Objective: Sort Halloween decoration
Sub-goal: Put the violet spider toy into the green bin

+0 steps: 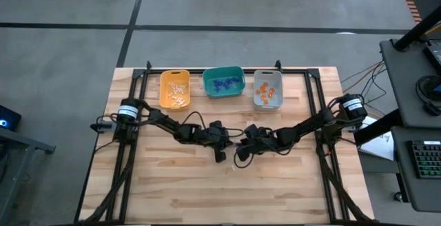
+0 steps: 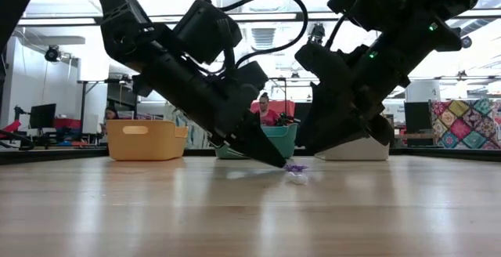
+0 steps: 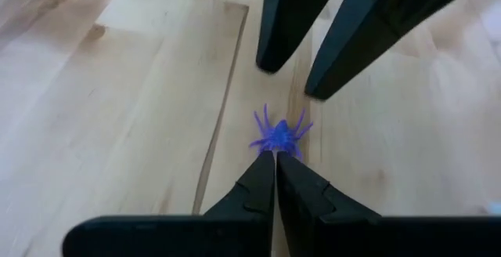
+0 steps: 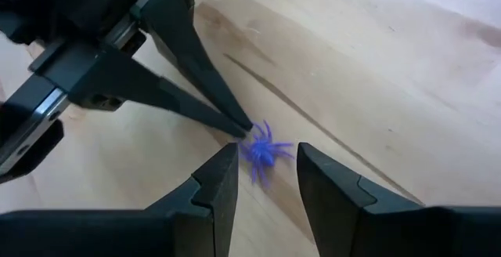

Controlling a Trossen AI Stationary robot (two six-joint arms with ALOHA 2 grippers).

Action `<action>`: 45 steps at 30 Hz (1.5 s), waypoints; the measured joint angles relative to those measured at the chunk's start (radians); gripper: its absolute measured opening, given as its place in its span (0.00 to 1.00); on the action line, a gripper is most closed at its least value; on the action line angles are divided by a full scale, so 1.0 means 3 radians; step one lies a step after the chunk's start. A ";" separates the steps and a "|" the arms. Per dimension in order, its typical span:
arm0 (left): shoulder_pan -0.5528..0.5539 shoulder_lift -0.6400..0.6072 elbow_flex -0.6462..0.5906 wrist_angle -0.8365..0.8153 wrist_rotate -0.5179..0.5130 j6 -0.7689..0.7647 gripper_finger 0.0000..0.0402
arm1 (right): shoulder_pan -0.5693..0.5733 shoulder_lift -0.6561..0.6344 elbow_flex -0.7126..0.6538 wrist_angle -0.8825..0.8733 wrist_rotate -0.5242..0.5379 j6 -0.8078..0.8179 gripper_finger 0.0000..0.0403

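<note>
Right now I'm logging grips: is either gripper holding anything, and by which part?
The left gripper, shut, pinches the purple spider by its body's edge just above the table. The right gripper straddles it open, holding nothing.

A purple-blue spider trinket (image 4: pixel 262 152) hangs just above the wooden tabletop (image 4: pixel 376 69) between the right tool's (image 4: pixel 266 182) parted fingers; the left tool's (image 4: pixel 243 129) closed tips hold it.

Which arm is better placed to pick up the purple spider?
Right, probably. The right gripper is open with the purple spider between its fingers; the left gripper is shut, tips holding the spider.
</note>
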 joint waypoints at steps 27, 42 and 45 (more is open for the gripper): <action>-0.0005 -0.0013 0.0031 -0.0076 -0.0001 0.0123 0.00 | 0.0070 0.0001 0.0000 -0.0026 0.0155 0.0166 0.31; -0.0012 0.0037 0.0038 -0.0094 -0.0019 0.0042 0.00 | 0.0070 0.0226 0.0000 -0.0004 0.0174 0.0263 0.31; -0.0015 -0.0039 0.0031 -0.0200 -0.0003 0.0039 0.00 | 0.0070 0.0242 0.0000 0.0001 0.0180 0.0250 0.31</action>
